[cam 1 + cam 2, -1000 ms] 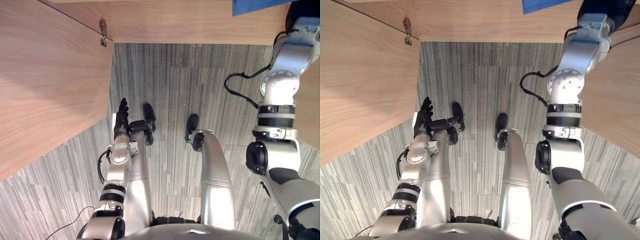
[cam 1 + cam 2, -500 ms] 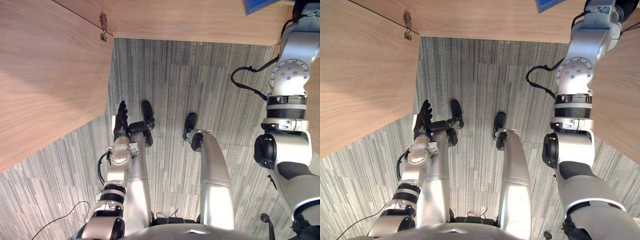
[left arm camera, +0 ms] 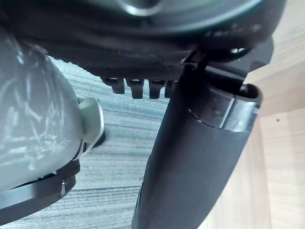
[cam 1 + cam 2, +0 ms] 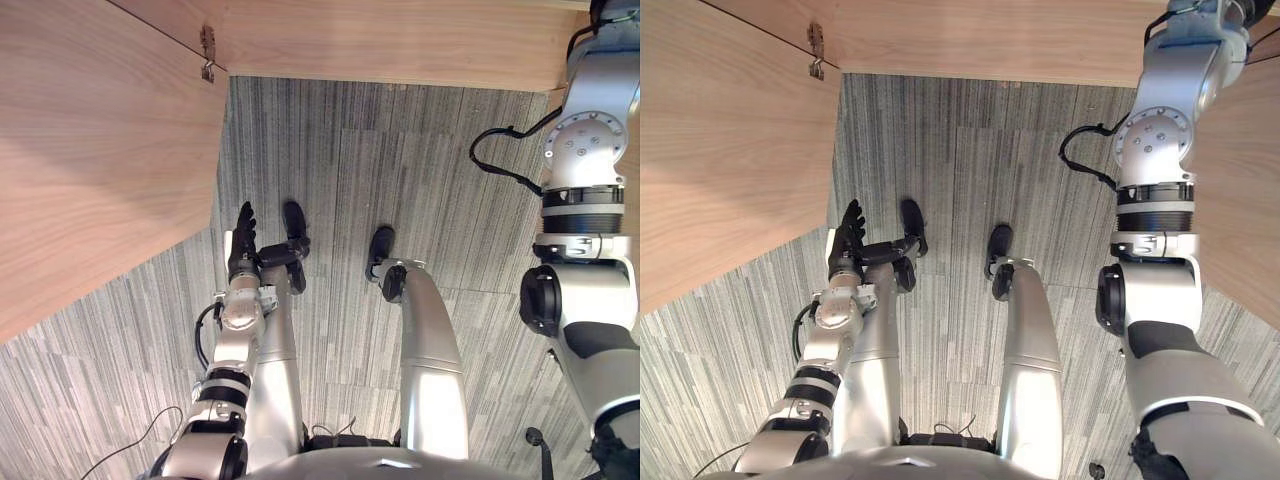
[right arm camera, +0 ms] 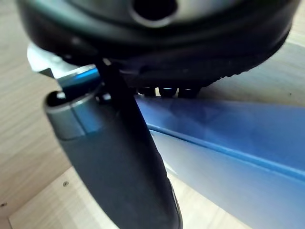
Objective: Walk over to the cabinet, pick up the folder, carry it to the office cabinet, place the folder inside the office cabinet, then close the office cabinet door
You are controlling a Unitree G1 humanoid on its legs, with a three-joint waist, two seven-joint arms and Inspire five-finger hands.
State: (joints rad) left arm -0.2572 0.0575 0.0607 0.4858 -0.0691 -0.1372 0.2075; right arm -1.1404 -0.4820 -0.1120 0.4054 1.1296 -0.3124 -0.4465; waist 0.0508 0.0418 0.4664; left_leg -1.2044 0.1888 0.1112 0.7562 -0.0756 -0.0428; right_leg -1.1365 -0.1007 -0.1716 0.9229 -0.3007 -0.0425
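Observation:
The blue folder (image 5: 248, 143) lies on pale wood inside the office cabinet (image 4: 400, 40), close beyond my right hand (image 5: 124, 157). That hand's thumb stands straight beside the folder and its fingers are not curled round it. My right arm (image 4: 585, 150) reaches up past the top right edge of the eye views. My left hand (image 4: 242, 240) hangs low by my side over the carpet, open with straight fingers and holding nothing.
The cabinet's wooden door (image 4: 90, 150) stands swung open on my left, its metal hinge (image 4: 207, 55) at the top. Another wooden panel (image 4: 1240, 200) stands on the right. Grey striped carpet (image 4: 350, 160) covers the floor between them.
The folder's blue corner at the top edge has slid out of the eye views as my right arm reached further into the cabinet. My left hand has stayed put.

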